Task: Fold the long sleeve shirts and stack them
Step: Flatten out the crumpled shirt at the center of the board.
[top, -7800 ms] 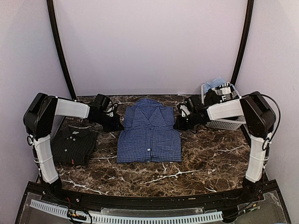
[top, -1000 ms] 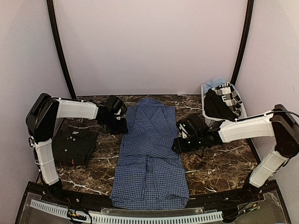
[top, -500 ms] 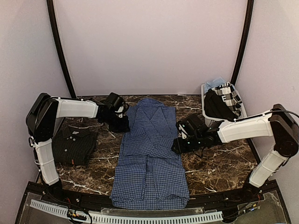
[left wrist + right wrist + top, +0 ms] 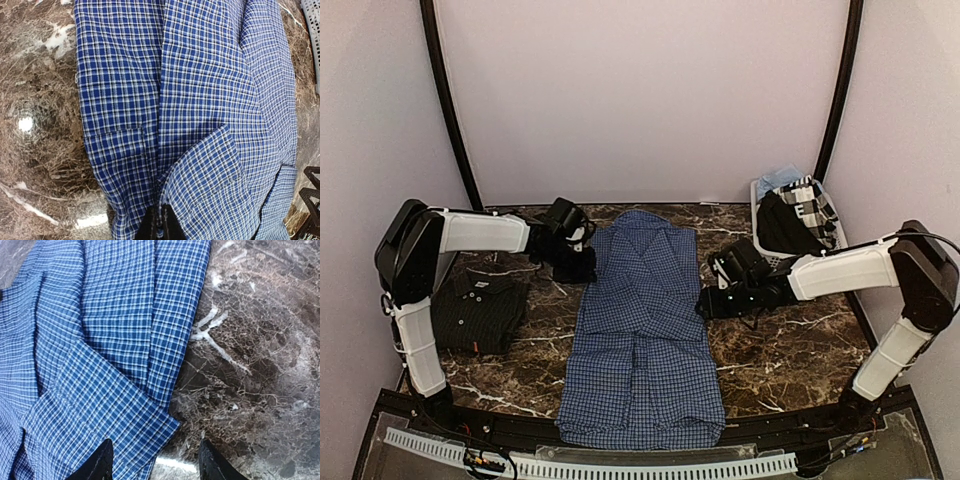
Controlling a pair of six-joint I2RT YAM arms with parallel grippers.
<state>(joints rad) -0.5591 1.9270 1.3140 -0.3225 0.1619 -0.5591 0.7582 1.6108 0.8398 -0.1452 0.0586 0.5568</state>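
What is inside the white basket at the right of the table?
The basket holds a dark garment, a black-and-white checked cloth and a light blue cloth behind them. Whatever lies beneath these is covered.

Bare table (image 4: 790,350) right of blue shirt (image 4: 640,330), basket (image 4: 756,197) beyond

Blue checked shirt (image 4: 640,330) lies stretched lengthwise centrally; near-black shirt (image 4: 480,310) sits folded leftward.

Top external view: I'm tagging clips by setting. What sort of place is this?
Probably a robot test booth rather than a home: plain walls close in a marble-patterned table, the left arm and right arm are mounted at its near edge, with a blue shirt and a laundry basket on it.
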